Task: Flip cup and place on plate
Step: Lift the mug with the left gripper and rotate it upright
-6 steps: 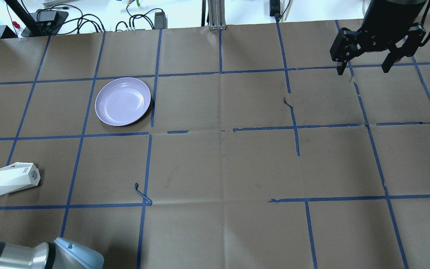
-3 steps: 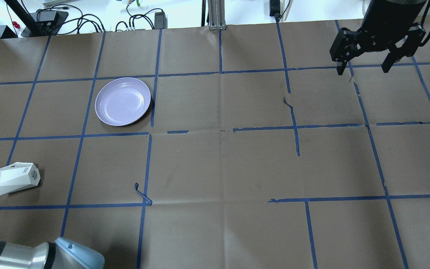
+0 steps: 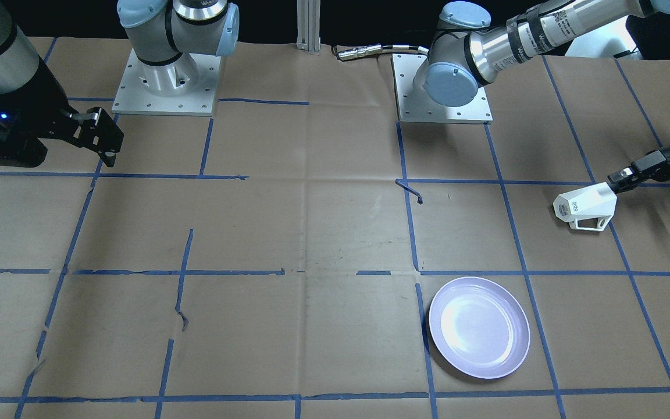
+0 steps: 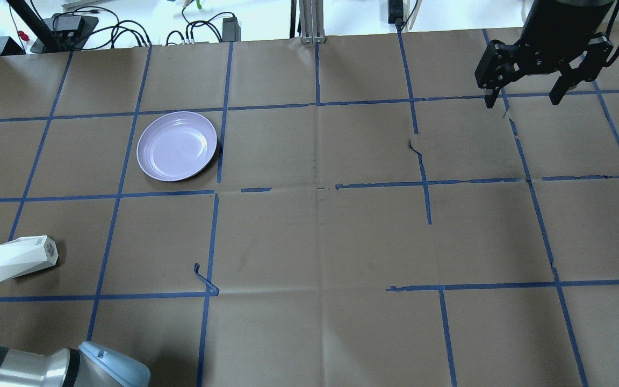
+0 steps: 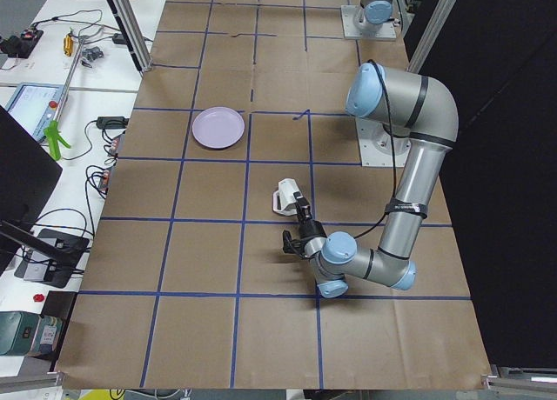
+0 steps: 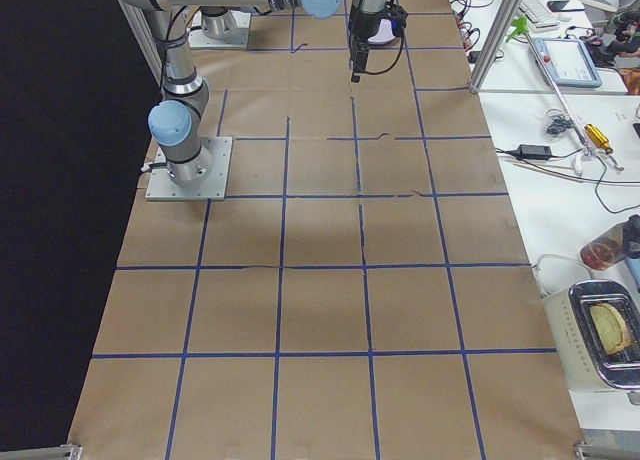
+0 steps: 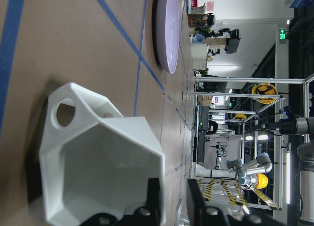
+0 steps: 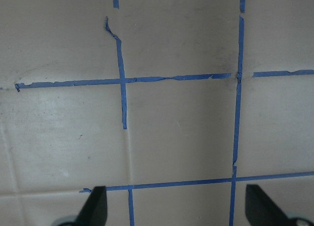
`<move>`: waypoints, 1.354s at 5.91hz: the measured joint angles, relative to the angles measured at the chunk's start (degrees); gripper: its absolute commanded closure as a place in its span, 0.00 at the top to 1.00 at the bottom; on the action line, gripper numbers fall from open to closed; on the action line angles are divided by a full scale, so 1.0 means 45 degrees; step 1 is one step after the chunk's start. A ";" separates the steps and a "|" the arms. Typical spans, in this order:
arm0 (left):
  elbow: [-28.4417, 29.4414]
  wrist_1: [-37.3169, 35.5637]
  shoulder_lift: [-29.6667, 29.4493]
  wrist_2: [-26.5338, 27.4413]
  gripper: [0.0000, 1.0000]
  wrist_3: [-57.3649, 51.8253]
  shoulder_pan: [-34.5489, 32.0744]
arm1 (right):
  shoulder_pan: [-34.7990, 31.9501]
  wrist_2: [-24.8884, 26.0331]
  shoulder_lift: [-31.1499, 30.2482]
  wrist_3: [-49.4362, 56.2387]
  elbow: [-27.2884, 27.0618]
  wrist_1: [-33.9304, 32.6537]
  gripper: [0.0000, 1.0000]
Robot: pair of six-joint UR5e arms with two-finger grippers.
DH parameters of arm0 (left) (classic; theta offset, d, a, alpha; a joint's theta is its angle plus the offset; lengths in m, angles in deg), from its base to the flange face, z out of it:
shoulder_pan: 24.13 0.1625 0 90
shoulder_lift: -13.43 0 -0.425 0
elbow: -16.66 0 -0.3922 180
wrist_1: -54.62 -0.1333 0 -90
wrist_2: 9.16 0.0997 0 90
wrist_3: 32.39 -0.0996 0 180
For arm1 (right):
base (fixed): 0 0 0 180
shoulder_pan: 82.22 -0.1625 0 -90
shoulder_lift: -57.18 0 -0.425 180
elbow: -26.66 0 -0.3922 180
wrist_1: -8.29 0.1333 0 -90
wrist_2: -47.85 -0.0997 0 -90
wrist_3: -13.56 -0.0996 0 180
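White cup (image 4: 19, 259) with dark lettering, pale lavender plate (image 4: 177, 145), brown table (image 4: 315, 242) gridded with blue tape (image 4: 127, 194).

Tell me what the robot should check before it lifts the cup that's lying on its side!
1. The cup lies on its side with its open mouth toward the left gripper: ok.
2. The left gripper straddles the cup's rim wall, one of its fingers inside the mouth and the other outside: ok, in the left wrist view.
3. The fingers are squeezed tight on that wall: not yet, they are still closing.
4. The plate sits flat on the table with nothing on it: ok.
5. The right gripper is open and far off on the other side of the table, out of the way: ok.
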 measured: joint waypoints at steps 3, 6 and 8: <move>0.0026 0.0447 0.0113 -0.0061 0.00 -0.0022 0.0009 | 0.0000 0.0001 0.0000 0.0000 0.0000 -0.0001 1.00; 0.1027 0.3095 0.2459 -0.0711 0.00 0.1465 -0.0405 | 0.0001 0.0001 0.0001 0.0000 0.0000 0.0000 1.00; 0.1544 0.3571 0.4428 -0.1394 0.00 0.3563 -0.1381 | 0.0001 0.0000 0.0000 0.0000 0.0000 0.0002 1.00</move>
